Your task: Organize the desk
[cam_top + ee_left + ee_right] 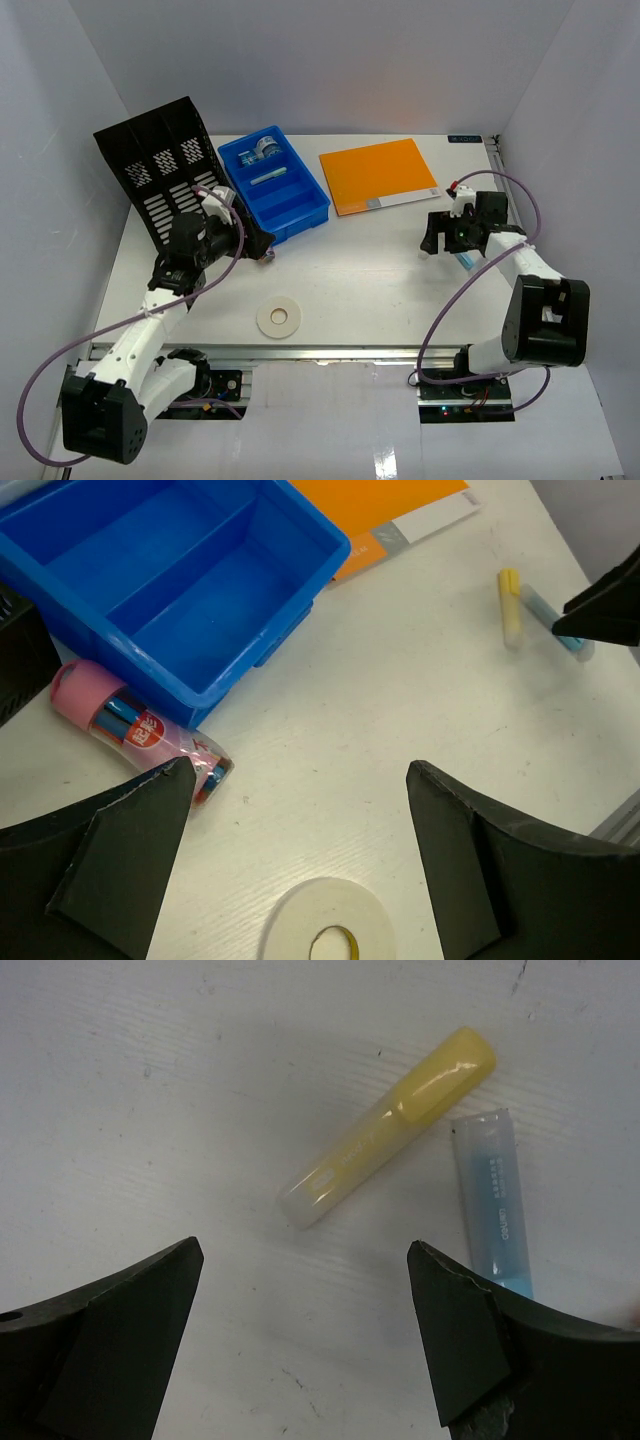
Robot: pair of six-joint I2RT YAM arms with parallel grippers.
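The white bench spreads under the blue tray. Just on the tray's near side the left pincer gapes open beside a pen pack. Well right of the tray the right pincer hangs open by a yellow marker.

Two markers; one each: tray, rack, folder, tape roll, pen pack.
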